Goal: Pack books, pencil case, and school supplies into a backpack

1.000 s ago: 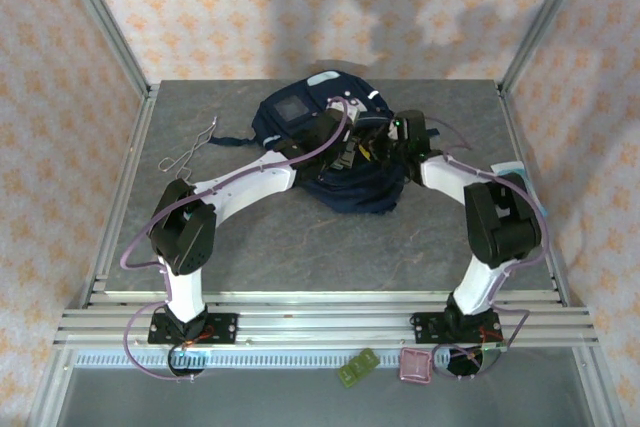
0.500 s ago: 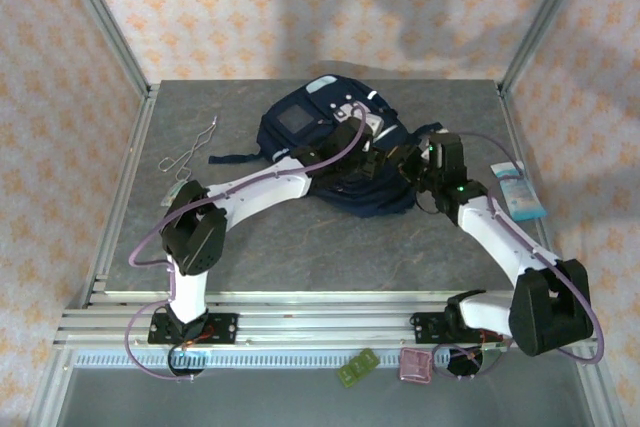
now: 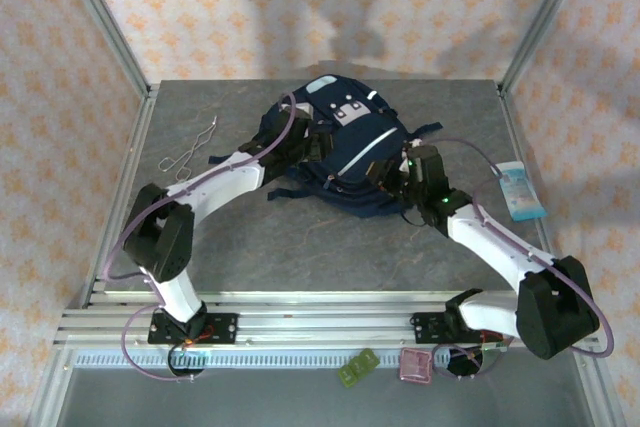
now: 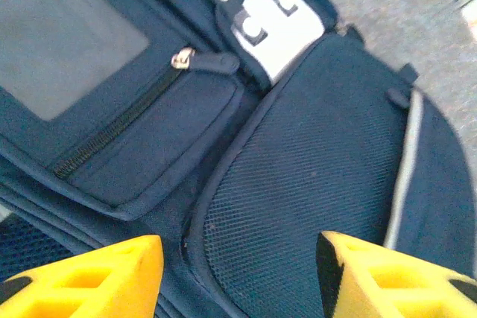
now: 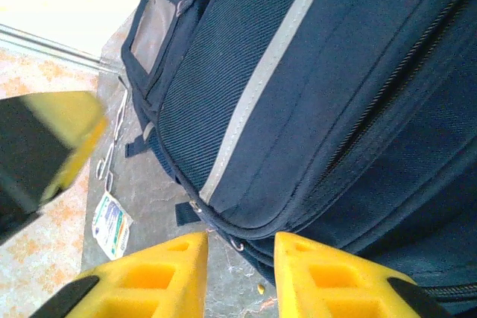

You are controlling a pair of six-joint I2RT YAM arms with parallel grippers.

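- Count: 1 large navy-blue fabric backpack w/ pale grey stripe trims; 2 white-and-black robot arms, each w/ yellow-fingered gripper; 1 pair of thin metal scissors or forceps; 1 pale blue-and-white packet; 2 small square bits below the front rail, one yellow-green, one pink.
- Surface: grey stone-look tabletop, edged by aluminium rails.
- Room: aluminium corner posts; walls in peach paper w/ orange flower print.
- Backpack lies flat at centre-back of table. Scissors or forceps lie well apart to its left, packet near the right edge.
- Left gripper: released, fingers spread wide, nothing btwn them. It hangs just above the pack's front, over the mesh-weave panel. Ahead of it in the left wrist view: zip pocket w/ metal pull, grey square patch upper left, white tab w/ snaps at top.
- Right gripper: fingers only narrowly parted, grey table showing thru the gap, nothing seen clamped. It sits at the pack's near-right edge, tips just beside the seam where a small metal ring shows; can't tell if touching.
- In the top view the arms come at the pack from both sides, left arm across its left half, right arm at its lower right.
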